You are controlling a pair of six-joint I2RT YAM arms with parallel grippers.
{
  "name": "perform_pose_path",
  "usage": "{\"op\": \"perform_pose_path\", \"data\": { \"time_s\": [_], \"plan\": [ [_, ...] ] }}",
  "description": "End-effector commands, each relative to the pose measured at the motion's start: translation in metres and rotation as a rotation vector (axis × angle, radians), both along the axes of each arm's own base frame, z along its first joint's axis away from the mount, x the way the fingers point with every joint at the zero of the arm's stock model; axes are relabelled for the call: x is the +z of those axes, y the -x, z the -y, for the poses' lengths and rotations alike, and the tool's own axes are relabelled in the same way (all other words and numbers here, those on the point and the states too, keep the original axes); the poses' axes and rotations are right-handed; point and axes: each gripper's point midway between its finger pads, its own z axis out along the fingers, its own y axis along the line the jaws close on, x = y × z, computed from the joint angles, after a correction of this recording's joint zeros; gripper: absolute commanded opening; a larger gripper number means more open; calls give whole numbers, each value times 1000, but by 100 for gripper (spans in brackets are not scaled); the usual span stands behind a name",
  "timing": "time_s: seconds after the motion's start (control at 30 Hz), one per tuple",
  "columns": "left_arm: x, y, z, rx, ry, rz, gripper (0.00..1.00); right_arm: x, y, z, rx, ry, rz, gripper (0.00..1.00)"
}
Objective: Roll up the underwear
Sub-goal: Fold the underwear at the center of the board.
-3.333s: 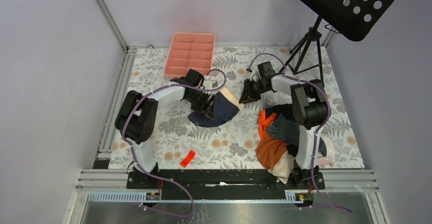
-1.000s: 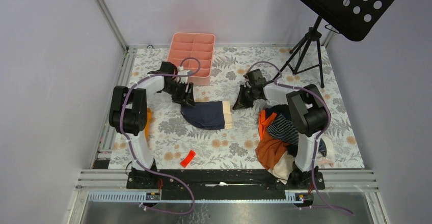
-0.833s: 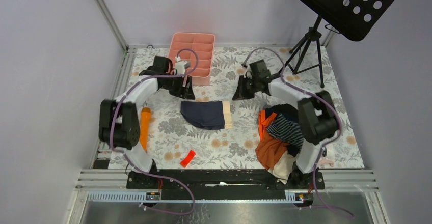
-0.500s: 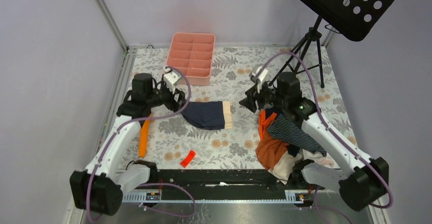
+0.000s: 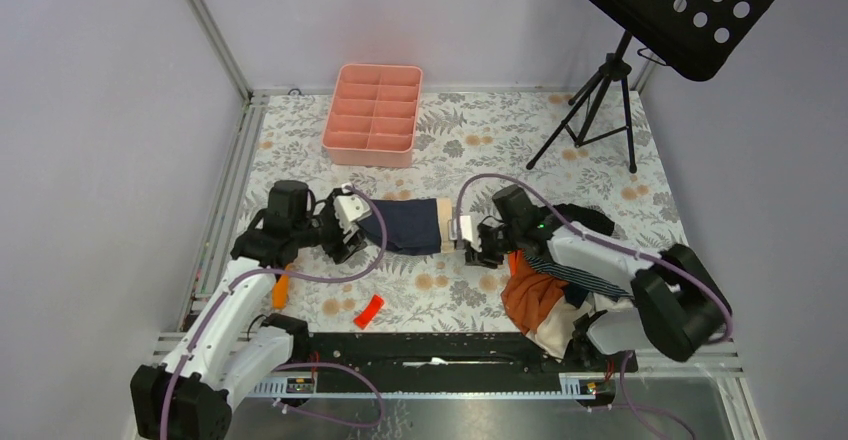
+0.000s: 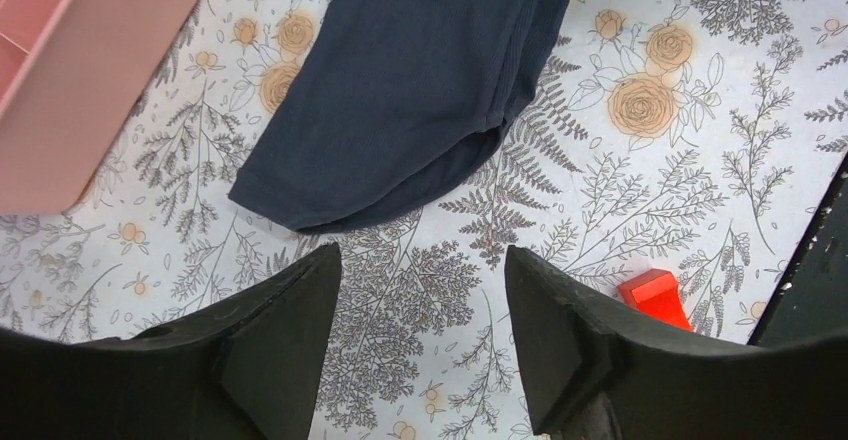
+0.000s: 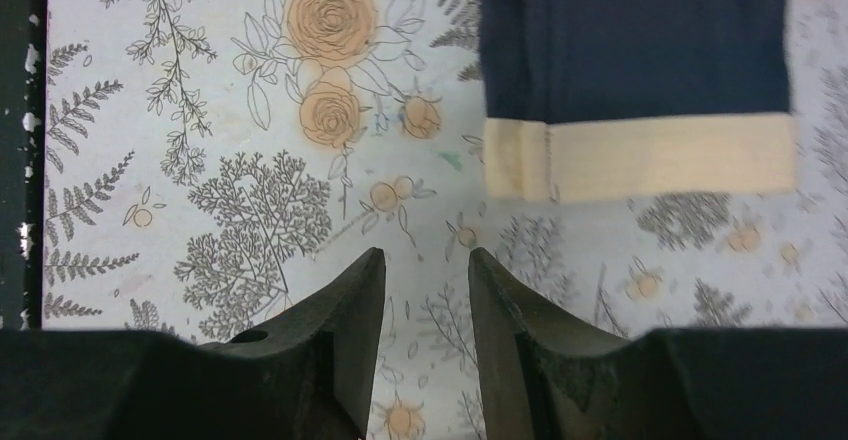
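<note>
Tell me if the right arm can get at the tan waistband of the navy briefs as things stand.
Probably yes. The right gripper hangs open just short of the tan waistband, which lies flat and uncovered at the end of the navy briefs; only bare floral tablecloth lies between them.

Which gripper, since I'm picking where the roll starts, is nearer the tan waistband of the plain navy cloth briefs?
Right. The right gripper is just off the tan waistband, not touching it; the left gripper is at the far navy end of the briefs.
</note>
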Motion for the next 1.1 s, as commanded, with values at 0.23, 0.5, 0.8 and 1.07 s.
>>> {"op": "perform_pose_path", "data": {
  "time_s": [0.23,0.5,0.8,1.07],
  "plan": [
    [7,-31,-1,101,48,116,65,-14,-40,-47,107,77,108,45],
    [9,-30,-28,133,44,116,66,-35,-30,-56,201,121,51,50],
    [6,-33,-22,100,19,106,65,-54,-36,-50,168,184,28,47],
    [-13,-10,5,-185,-20,171,64,-52,-34,-47,115,206,10,9]
  ]
}}
